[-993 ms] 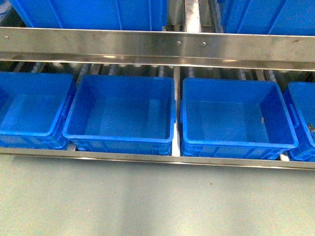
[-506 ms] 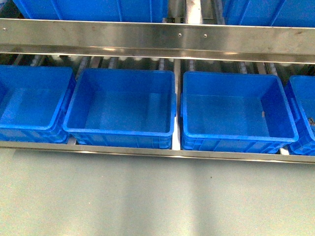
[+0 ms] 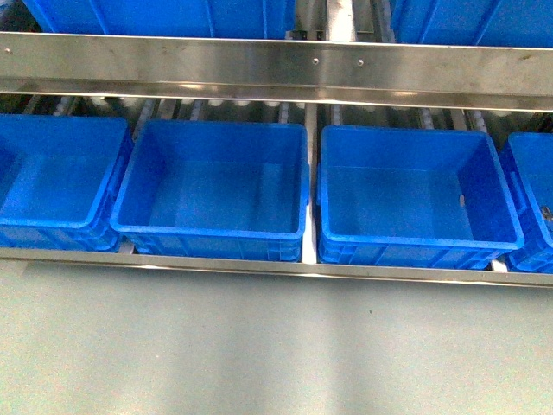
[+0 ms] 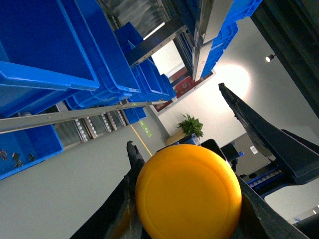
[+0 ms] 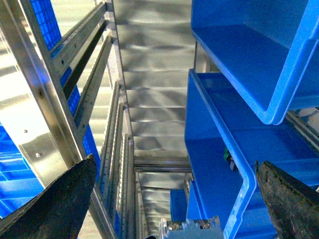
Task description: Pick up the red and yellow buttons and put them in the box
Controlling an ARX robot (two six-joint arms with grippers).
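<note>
Our left hand (image 4: 187,199) clamps a yellow button (image 4: 188,193); our right hand (image 5: 174,199), fingers spread wide, holds nothing beside blue crates (image 5: 239,139).

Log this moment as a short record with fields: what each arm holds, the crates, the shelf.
left end effector: shut on a round yellow plastic button
right end effector: open, nothing between its dark fingers
arms in front view: none visible
lower shelf: four blue plastic crates in a row, outer two cut off
middle crates: no buttons visible inside
far right crate: small dark bits inside
shelf rail: brushed steel bar above the crates
</note>
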